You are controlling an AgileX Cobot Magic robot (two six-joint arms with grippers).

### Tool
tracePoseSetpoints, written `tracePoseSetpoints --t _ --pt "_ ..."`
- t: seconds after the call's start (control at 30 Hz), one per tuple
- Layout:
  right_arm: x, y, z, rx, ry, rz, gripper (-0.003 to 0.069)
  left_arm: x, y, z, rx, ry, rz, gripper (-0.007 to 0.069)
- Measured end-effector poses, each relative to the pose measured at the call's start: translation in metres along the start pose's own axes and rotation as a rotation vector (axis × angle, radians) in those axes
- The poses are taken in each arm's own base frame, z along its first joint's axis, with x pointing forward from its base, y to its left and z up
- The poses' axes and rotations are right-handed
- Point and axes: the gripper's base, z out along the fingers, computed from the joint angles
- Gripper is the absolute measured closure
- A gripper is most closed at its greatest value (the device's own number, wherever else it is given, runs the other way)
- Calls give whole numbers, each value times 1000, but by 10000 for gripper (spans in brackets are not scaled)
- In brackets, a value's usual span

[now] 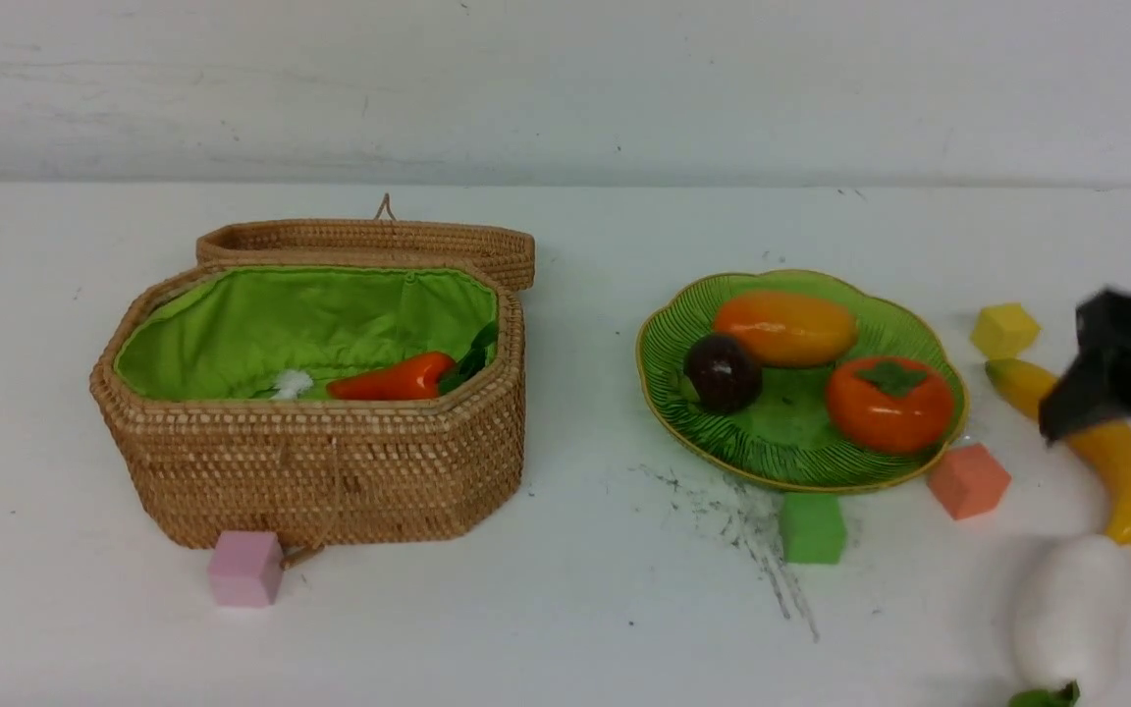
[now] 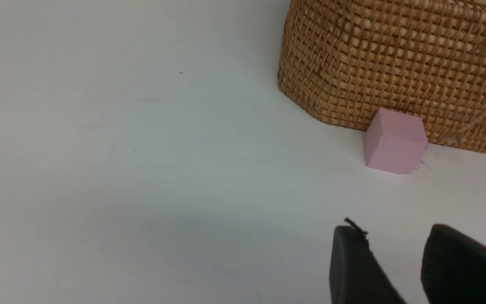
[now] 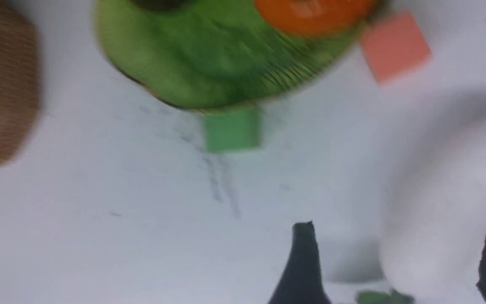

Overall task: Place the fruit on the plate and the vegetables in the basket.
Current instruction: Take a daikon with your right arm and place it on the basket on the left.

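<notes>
The table [image 1: 565, 628] is white, with a patch of dark scuff marks in front of the plate. On its left side stands the basket [image 1: 320, 471], its lid [image 1: 369, 241] tipped back behind it. Inside, on the green lining, lies the carrot [image 1: 399, 378], its leaves against the right wall.

Right of centre sits the plate [image 1: 781, 452]. It holds the mango [image 1: 786, 327] at the back, the persimmon [image 1: 889, 405] at the front right and the mangosteen [image 1: 723, 371] at the left.

Near the table's right front edge lies the white radish [image 1: 1071, 614], its leafy end toward the robot. Just behind it the banana [image 1: 1110, 457] lies on the table, off the plate.

The right gripper [image 1: 1125, 407] hangs blurred in front of the banana; in its wrist view its jaws stand spread, the radish between them, but whether they touch it cannot be told. The left gripper [image 2: 399, 261] hangs above bare table near the basket, jaws a little apart and holding nothing.

Four small cubes lie about: a pink cube [image 1: 245, 568] touching the basket's front, a green cube [image 1: 811, 527] and an orange cube [image 1: 968, 480] at the plate's front rim, and a yellow cube [image 1: 1004, 330] to its right.
</notes>
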Motion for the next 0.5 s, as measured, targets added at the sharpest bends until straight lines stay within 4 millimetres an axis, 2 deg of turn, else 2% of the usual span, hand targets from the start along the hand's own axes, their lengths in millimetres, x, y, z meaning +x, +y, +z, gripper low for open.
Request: tracePoseSetpoints --t 0.07,0.17,0.5 --pt "16 -15 22 57 35 49 124 0 0 0 0 0 0 386" --pt "28 -28 45 102 39 126 124 0 0 0 0 0 0 386" --pt "23 -48 96 172 48 182 124 0 0 0 0 0 0 386"
